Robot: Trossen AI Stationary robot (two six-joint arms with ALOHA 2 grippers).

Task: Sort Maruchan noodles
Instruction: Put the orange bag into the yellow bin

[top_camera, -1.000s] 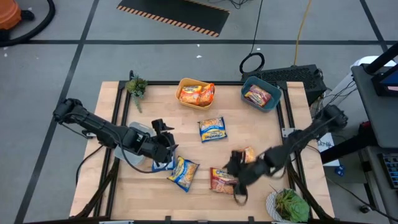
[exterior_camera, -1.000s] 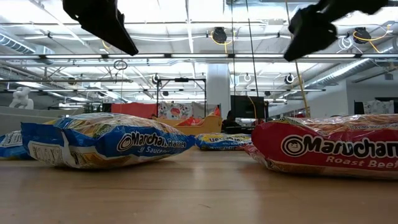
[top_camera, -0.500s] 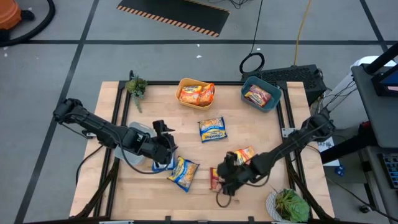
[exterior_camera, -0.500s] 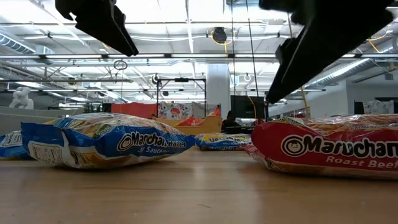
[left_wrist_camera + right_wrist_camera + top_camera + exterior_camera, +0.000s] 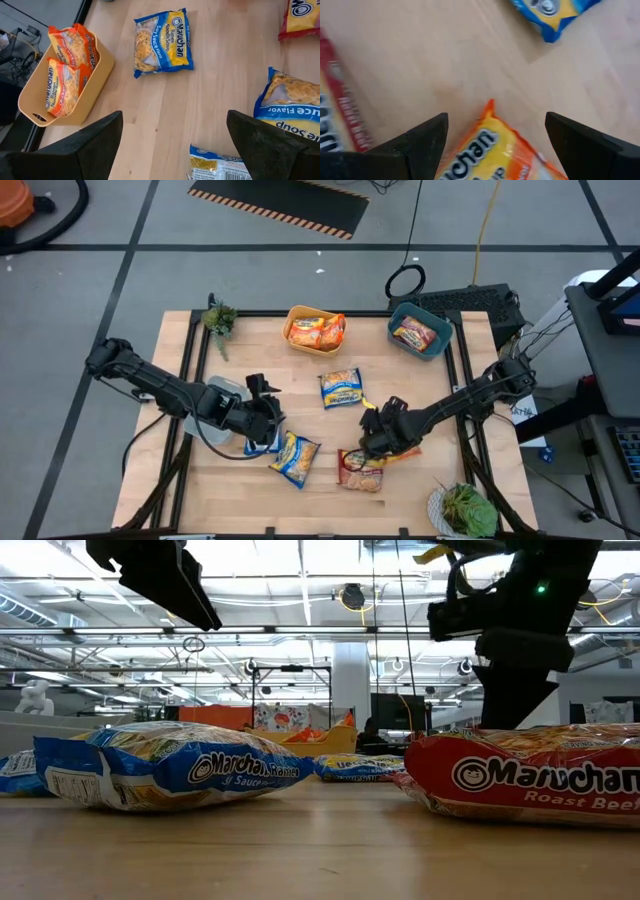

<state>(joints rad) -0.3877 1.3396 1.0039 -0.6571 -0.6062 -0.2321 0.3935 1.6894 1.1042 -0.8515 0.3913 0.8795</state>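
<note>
Maruchan noodles, crinkly plastic packets, lie scattered on the pale wooden table. Taking the yellow plastic bin at the table's far edge as landmark: it holds two orange packets; just right of it stands a teal plastic bin holding a red packet. Nearer the camera than the yellow bin lies a blue-and-yellow packet reading "Maruchan Ramen Soy Sauce Flavor". Farther toward the near edge lie a second blue-and-yellow packet, a third partly hidden under the left gripper, and a red packet reading "Maruchan Roast Beef". An orange packet lies beside the red one, under the right gripper.

Both grippers hover with fingers spread, gripping nothing; the right gripper's fingers flank the orange packet's corner.

A grey bin is mostly covered by the left arm. Green plants mark two table corners.
</note>
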